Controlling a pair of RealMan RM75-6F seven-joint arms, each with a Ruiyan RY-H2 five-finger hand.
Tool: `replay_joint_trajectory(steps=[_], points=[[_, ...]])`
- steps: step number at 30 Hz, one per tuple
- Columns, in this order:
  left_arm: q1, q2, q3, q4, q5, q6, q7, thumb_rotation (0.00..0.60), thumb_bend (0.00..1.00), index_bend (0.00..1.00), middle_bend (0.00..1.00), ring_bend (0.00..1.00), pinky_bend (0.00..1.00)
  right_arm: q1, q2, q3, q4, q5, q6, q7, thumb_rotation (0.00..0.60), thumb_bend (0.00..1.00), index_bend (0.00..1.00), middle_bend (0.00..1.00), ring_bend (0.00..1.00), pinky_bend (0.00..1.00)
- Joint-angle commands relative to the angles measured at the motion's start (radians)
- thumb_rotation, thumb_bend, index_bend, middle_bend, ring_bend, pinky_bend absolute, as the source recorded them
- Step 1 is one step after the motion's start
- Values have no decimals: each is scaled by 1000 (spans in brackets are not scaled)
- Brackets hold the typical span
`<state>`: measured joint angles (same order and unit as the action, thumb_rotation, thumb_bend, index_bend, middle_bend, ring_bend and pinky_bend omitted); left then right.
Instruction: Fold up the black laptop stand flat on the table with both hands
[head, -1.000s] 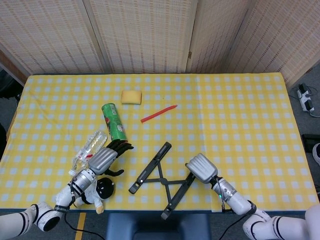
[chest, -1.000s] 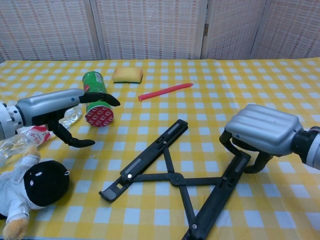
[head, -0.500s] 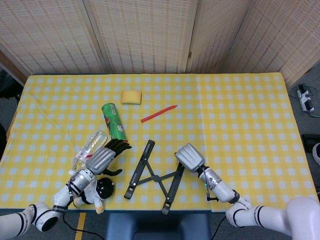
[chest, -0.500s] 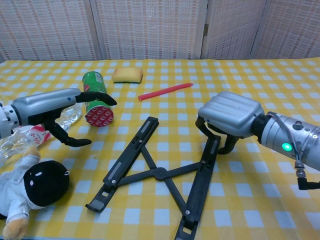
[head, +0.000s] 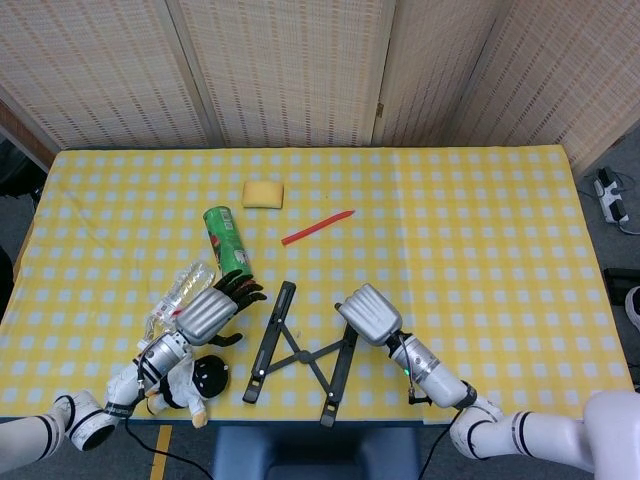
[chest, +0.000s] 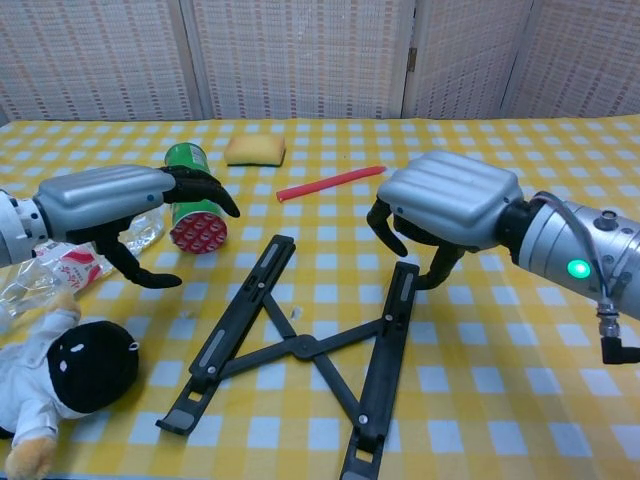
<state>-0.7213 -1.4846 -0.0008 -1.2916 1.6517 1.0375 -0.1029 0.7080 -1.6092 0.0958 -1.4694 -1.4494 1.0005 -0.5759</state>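
Currently the black laptop stand (chest: 300, 345) lies partly closed on the checked tablecloth (chest: 520, 180), rails running near-to-far. Right hand (chest: 445, 205) curls onto the right rail's far end; left hand (chest: 115, 200), spread and empty, hovers beside the left rail.

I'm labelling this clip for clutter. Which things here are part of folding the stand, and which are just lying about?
Part of the job:
black laptop stand
right hand, at the stand's right rail
left hand, beside the stand

Lying about:
green can
plastic bottle
yellow sponge
red stick
plush doll
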Motion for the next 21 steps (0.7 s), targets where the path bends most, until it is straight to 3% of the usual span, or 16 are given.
replay_joint_trajectory(steps=[1,6,13,21], points=[[-23,-32,10,58,55,35,34,600,168,274,273,156,7,-18,57,-24,-94,-51,44,-6,600,111,671,889,937,966],[-35,-76,21,122,94,65,46,600,147,283,304,182,31,-25,81,-50,-161,-71,43,-35,600,110,672,889,937,966],[-43,-142,40,236,130,111,15,600,139,500,524,346,242,-32,83,-80,-183,-84,30,-65,600,110,672,889,939,966],[-42,-179,59,281,127,113,-8,600,126,500,540,331,240,-34,53,-116,-147,-105,4,-87,600,110,672,889,939,965]])
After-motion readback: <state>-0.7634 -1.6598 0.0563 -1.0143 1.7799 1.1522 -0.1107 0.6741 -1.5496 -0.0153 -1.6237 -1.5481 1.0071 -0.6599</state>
